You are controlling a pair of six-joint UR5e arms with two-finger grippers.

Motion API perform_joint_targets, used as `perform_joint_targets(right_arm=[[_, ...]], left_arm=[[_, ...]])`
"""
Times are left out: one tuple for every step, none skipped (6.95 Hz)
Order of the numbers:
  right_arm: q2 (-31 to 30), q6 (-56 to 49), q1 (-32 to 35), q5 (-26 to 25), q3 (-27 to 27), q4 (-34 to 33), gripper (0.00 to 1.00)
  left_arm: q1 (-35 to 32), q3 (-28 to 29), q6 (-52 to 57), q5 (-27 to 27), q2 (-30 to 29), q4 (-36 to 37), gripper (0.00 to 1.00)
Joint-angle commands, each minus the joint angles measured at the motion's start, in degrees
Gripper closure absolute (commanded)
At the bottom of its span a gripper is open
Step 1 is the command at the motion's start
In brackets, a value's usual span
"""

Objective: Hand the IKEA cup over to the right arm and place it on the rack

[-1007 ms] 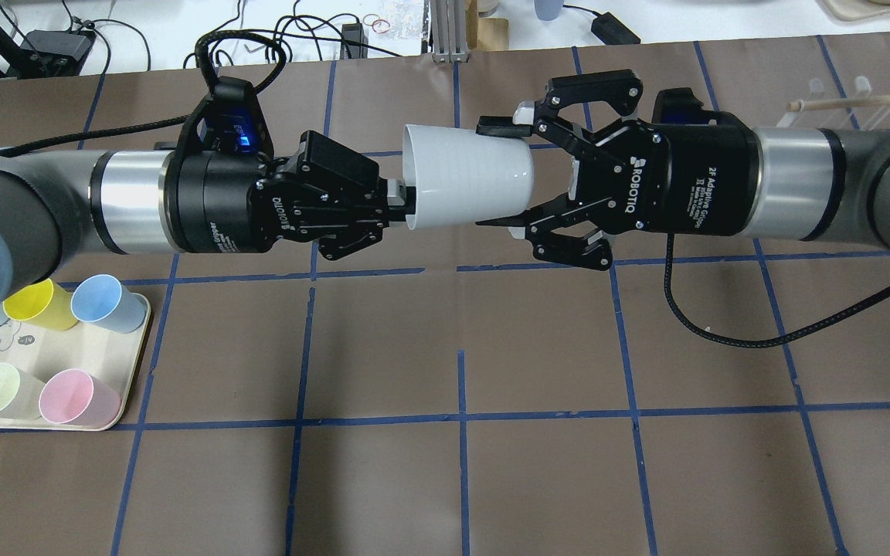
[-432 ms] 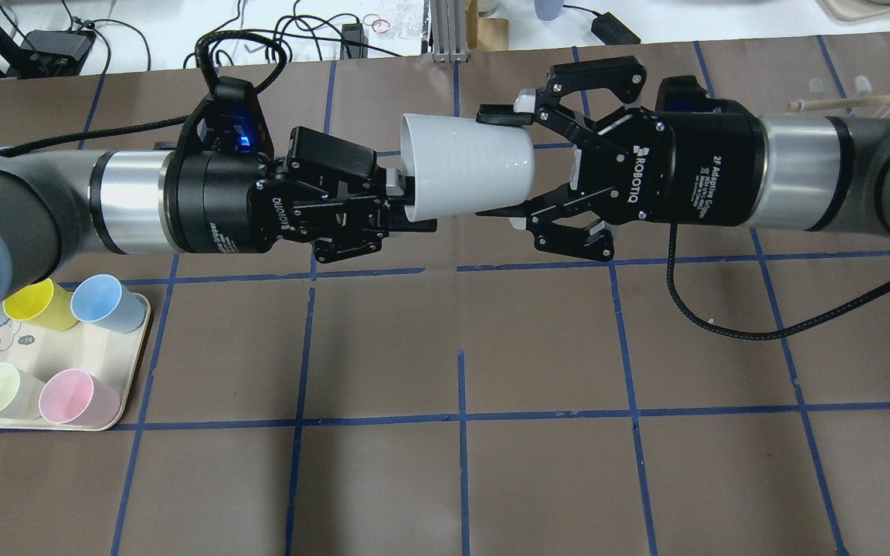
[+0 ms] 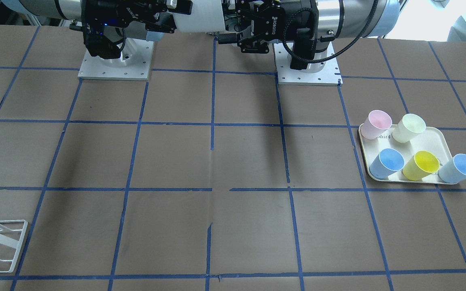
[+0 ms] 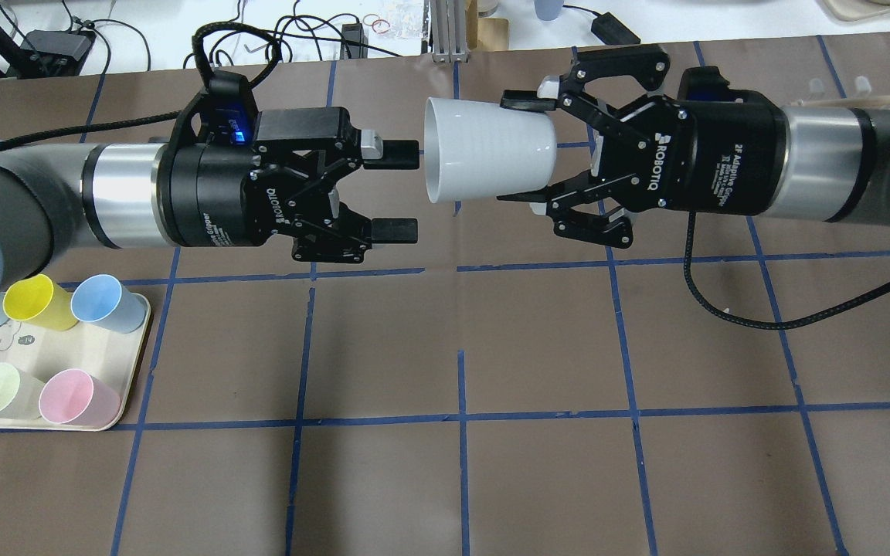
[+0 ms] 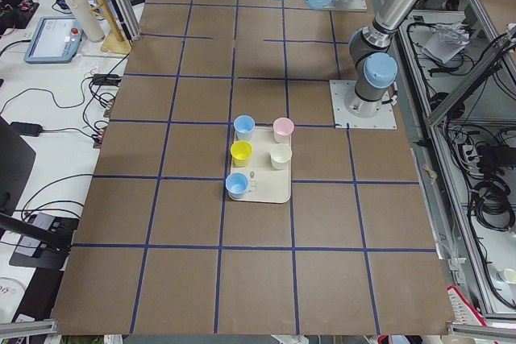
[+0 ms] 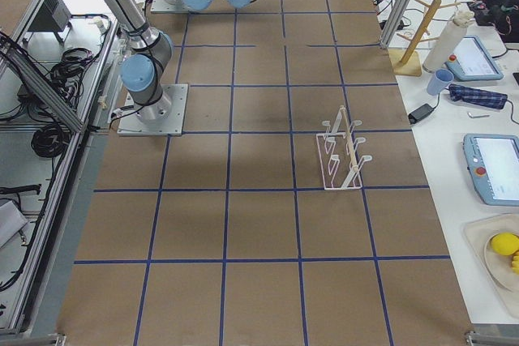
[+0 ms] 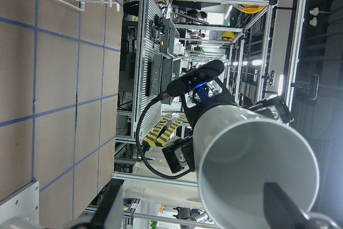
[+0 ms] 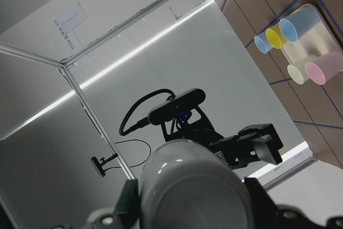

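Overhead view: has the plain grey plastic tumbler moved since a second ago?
Yes. The plain grey plastic tumbler shifted toward the view's right; its rim is nearer the vertical blue tape line. The right gripper holds it; the left gripper is open.

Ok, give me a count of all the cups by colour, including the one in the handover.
Grey cup: 1, held in the right gripper
Blue cups: 2
Yellow cup: 1
Pink cup: 1
Pale green cup: 1
Total: 6
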Motion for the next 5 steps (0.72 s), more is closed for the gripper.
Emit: perform_joint_targets(right_arm=[[0.03,0.09,-6.25,-1.88,-0.29,-0.6,0.85],[0.2,0.0,-9.85,-8.93,-1.69,-1.22,0.87],[0.29,0.09,-13.8,-18.4,-4.66,-4.01,0.9],[0.29,0.09,-16.71,-25.8,-6.86,-7.08,0.9],[0.29,0.09,-17.09,-36.32,-7.32,-14.42,0.91]], left_arm=[[2.15,0.32,-3.11,3.24,-0.09,0.0,0.01],[3.29,1.28,-10.44,6.48,-0.09,4.52,0.0],[3.39,1.81,-17.39,17.56,-1.48,14.66,0.0],[3.22,1.21,-23.11,26.03,-2.19,24.25,0.0],[3.22,1.37,-24.74,31.94,-3.42,27.47,0.0]])
